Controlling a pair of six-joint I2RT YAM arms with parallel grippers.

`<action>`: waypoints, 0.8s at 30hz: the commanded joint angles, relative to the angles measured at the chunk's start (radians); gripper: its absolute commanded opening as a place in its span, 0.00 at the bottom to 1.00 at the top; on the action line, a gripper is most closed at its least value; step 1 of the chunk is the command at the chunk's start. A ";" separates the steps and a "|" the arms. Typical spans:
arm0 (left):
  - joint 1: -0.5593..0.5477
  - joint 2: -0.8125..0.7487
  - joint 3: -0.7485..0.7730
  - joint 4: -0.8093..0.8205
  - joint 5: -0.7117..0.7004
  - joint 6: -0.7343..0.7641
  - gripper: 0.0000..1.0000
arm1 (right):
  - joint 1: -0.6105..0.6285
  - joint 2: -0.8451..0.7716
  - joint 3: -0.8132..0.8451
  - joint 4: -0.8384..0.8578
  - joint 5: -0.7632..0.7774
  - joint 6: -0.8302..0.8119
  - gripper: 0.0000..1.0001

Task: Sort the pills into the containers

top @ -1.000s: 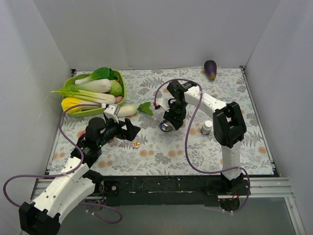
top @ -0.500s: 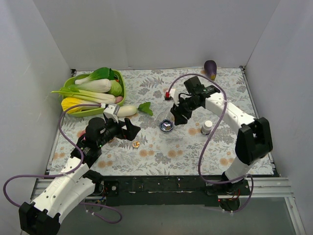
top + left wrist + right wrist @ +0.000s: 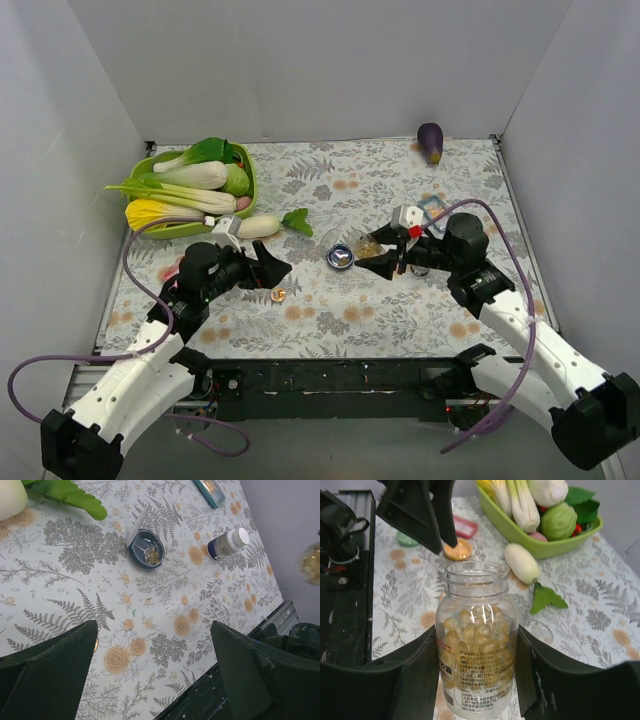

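Inside right gripper (image 3: 476,652): open pill bottle (image 3: 475,615) clamped, base cut off; left gripper (image 3: 154,630) spread wide.

The work area is enclosed on three sides by plain, pale grey panels: a back wall (image 3: 320,60) across the top of the overhead frame, a left wall (image 3: 50,180) and a right wall (image 3: 590,180). The table is covered by a cloth (image 3: 350,190) printed with grey ferns and orange flowers. A black rail (image 3: 330,380) runs along the lower edge of the frame, with aluminium framing (image 3: 560,372) at lower right. Lighting is even and diffuse; shadows are soft.
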 commanded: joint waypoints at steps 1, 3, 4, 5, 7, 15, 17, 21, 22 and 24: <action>0.004 0.068 0.001 -0.031 0.023 -0.061 0.98 | 0.045 -0.131 -0.086 0.374 0.053 0.210 0.01; 0.004 0.092 -0.004 -0.053 0.018 -0.072 0.98 | 0.066 -0.194 -0.119 0.407 0.093 0.227 0.01; 0.004 0.112 -0.007 -0.057 0.018 -0.073 0.97 | 0.078 -0.214 -0.162 0.424 0.108 0.227 0.01; 0.004 0.121 -0.013 -0.059 0.015 -0.082 0.96 | 0.092 -0.243 -0.178 0.444 0.129 0.245 0.01; 0.002 0.161 -0.015 -0.066 0.018 -0.090 0.92 | 0.098 -0.264 -0.207 0.467 0.154 0.300 0.01; -0.151 0.417 0.105 -0.172 -0.200 -0.113 0.85 | 0.098 -0.360 -0.350 0.433 0.159 0.339 0.01; -0.206 0.502 0.165 -0.230 -0.268 -0.121 0.84 | 0.098 -0.377 -0.366 0.432 0.160 0.343 0.01; -0.248 0.672 0.249 -0.319 -0.454 -0.150 0.80 | 0.094 -0.392 -0.383 0.410 0.163 0.334 0.01; -0.251 0.681 0.257 -0.329 -0.466 -0.153 0.78 | 0.094 -0.396 -0.383 0.401 0.162 0.330 0.01; -0.254 0.701 0.277 -0.338 -0.483 -0.156 0.78 | 0.094 -0.402 -0.388 0.400 0.162 0.325 0.01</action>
